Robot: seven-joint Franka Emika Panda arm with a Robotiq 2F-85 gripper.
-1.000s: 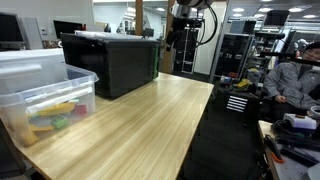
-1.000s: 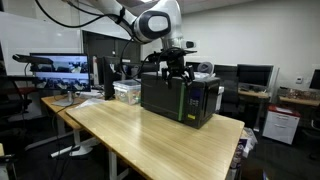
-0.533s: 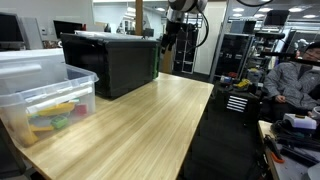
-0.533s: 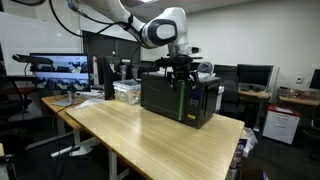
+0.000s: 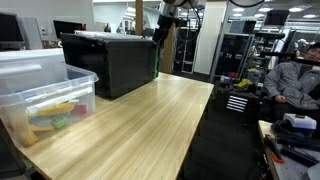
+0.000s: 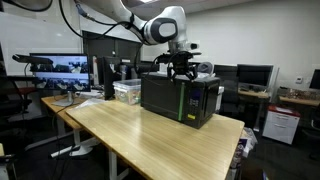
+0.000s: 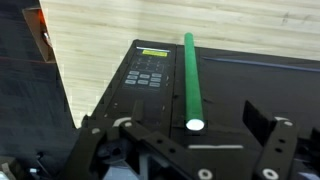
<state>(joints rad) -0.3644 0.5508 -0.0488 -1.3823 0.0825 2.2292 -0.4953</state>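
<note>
The black microwave [image 6: 178, 98] stands at one end of the wooden tabletop [image 6: 130, 135], close to a corner. In the wrist view I look down its front: the keypad [image 7: 148, 78] with a small yellow label above it, and just beside that the long green handle [image 7: 192, 80] running up the door. Pale tabletop shows beyond the microwave's front edge.

My hand [image 6: 181, 68] hangs just in front of the top edge of the microwave door, at the handle side, not touching it in any view. My fingers [image 7: 120, 128] stand wide apart and hold nothing. In the wrist view the near end of the green handle lies between them.

Close beside the microwave sits a clear plastic bin [image 5: 45, 90] with colourful bits in its bottom. Off the tabletop's far side a seated person [image 5: 295, 75] is at another desk, and in an exterior view monitors [image 6: 60, 68] stand behind
</note>
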